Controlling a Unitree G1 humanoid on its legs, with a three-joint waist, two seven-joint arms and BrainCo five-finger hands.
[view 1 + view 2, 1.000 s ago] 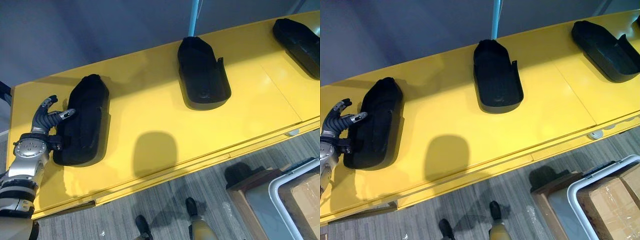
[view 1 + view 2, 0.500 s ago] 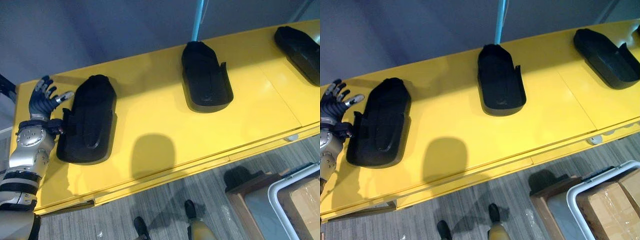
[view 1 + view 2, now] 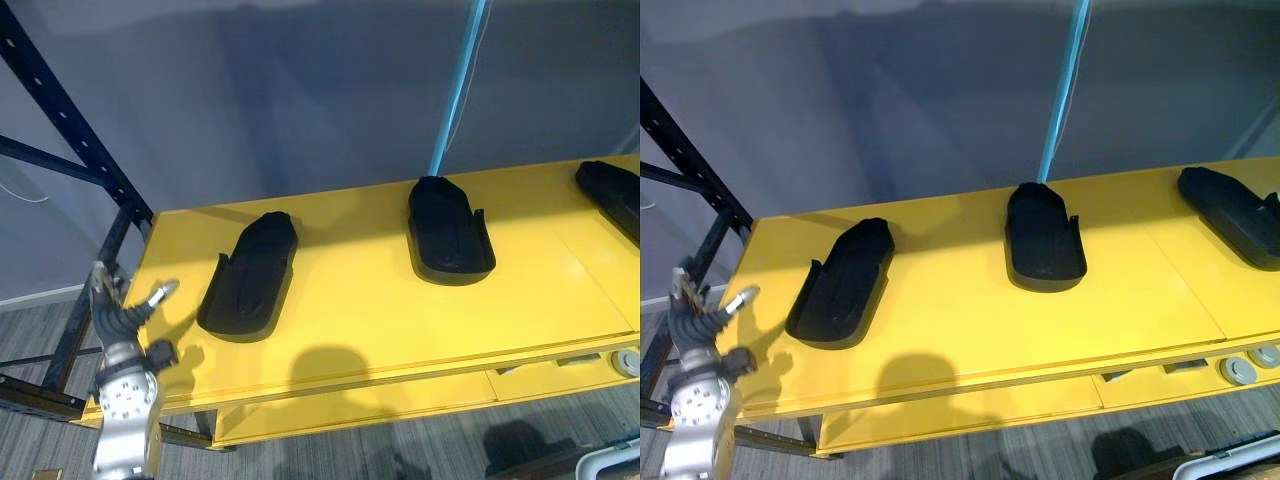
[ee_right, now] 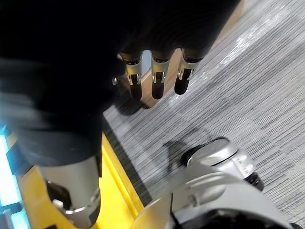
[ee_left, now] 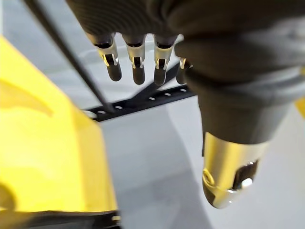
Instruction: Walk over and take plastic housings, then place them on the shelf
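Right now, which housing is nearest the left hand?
The leftmost housing, at the left end of the yellow shelf, just beside the open left hand. The middle housing and right housing lie farther along.

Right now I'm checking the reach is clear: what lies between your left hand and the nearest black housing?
Nothing but bare yellow shelf top lies between the left hand and the nearest housing, as the left eye view shows.

Three housings lay in row on shelf (image 3: pixel 360 305), well apart: left housing (image 3: pixel 248 279), middle housing (image 3: pixel 450 232), right housing (image 3: pixel 612 192) at shelf's right end. Pole (image 3: pixel 455 90) stood behind middle housing. Rack post (image 3: pixel 70 120) stood behind shelf's left end. My left hand (image 3: pixel 122 320) hung off shelf's left front corner, left of left housing, apart from it.
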